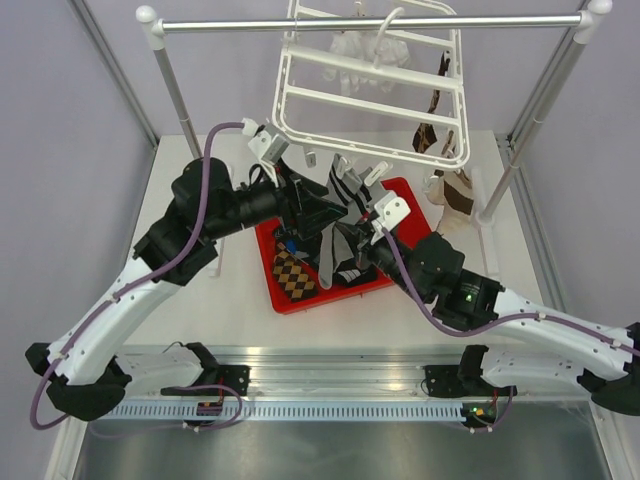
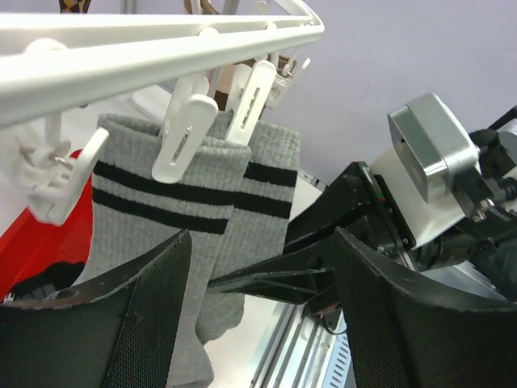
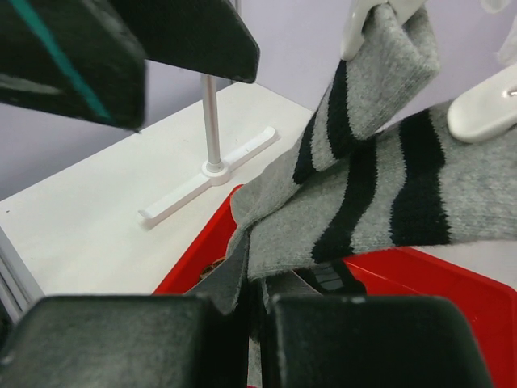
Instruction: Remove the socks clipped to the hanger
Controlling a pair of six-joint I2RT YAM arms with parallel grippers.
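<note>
Two grey socks (image 2: 202, 202) hung from clips (image 2: 184, 137) at the near edge of the hanger (image 2: 161, 40). The left gripper (image 2: 262, 323) stood spread before them. The right gripper (image 3: 254, 323) pinched one sock's lower part. The fabric looked soft, light and stretchy: grip close beneath the clip.

Under the hanger (image 2: 161, 48) room is tight. The left gripper (image 2: 260, 242), fingers spread, brackets the hanging grey socks (image 2: 161, 194), the dangling clips (image 2: 184, 137) sit close above, and the right gripper (image 3: 258, 323), pinched on the fabric, crosses just beyond. Left of the red tray (image 1: 285, 305) the table (image 1: 200, 300) lies bare out to the rail stand's left post (image 1: 180, 100), while the right side looks narrower, seemingly crowded by a hanging cream-and-brown cloth (image 1: 452, 195) beside the right post (image 1: 545, 100).
</note>
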